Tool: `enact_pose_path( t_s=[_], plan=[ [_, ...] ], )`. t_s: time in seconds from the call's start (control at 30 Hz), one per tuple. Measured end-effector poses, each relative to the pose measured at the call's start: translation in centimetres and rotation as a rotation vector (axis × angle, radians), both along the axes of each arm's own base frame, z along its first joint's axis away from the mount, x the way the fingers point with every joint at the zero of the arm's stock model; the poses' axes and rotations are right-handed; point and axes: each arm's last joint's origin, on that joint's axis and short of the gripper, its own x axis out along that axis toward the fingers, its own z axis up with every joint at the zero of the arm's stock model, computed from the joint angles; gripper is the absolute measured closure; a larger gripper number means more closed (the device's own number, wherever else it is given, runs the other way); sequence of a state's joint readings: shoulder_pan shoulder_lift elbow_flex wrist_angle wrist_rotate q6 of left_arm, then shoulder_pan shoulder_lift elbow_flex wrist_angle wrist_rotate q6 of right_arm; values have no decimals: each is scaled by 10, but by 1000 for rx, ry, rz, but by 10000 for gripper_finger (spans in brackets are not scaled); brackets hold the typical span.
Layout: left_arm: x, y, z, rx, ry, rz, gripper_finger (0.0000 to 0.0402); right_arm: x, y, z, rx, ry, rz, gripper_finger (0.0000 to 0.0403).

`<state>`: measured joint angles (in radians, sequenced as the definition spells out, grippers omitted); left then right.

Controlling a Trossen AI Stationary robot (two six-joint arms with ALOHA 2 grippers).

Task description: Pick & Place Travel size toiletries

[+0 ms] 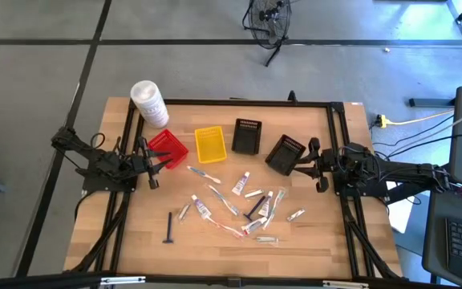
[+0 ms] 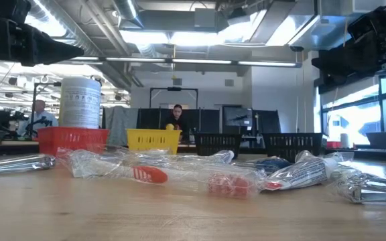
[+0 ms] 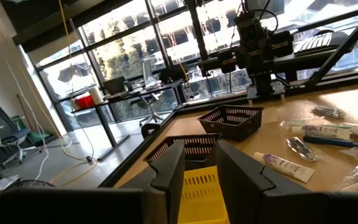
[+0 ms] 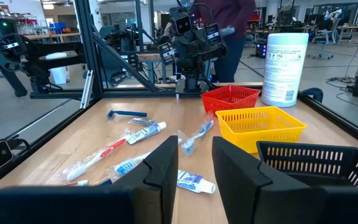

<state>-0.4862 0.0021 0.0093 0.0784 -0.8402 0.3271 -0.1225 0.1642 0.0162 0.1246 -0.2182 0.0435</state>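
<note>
The travel size toiletries (image 1: 235,205) lie scattered flat on the wooden table's middle: white mini tubes (image 4: 145,132), clear-wrapped toothbrushes (image 4: 98,158) and sachets. A dark T-shaped razor (image 1: 169,227) lies apart, toward the near left. My left gripper (image 1: 152,164) hovers level at the table's left side, beside the red basket. In the left wrist view its fingers (image 3: 201,149) stand open with nothing between them. My right gripper (image 1: 318,168) hovers level at the right side, next to a black basket. It is also open and empty (image 4: 194,146). Neither touches anything.
Behind the toiletries stand a red basket (image 1: 167,147), a yellow basket (image 1: 210,144) and two black baskets (image 1: 247,136) (image 1: 285,153). A big white tub (image 1: 148,103) stands at the far left corner. A black frame (image 1: 239,102) borders the table. People show in the room beyond.
</note>
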Motion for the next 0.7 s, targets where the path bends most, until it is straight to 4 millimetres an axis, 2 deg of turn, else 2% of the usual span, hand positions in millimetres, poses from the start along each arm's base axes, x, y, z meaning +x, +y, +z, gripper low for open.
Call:
enact_pose_path(
  t_s=[0.7],
  plan=[
    [0,0,0,1,1,0,313,0,0,0,0,0,0,262]
  ],
)
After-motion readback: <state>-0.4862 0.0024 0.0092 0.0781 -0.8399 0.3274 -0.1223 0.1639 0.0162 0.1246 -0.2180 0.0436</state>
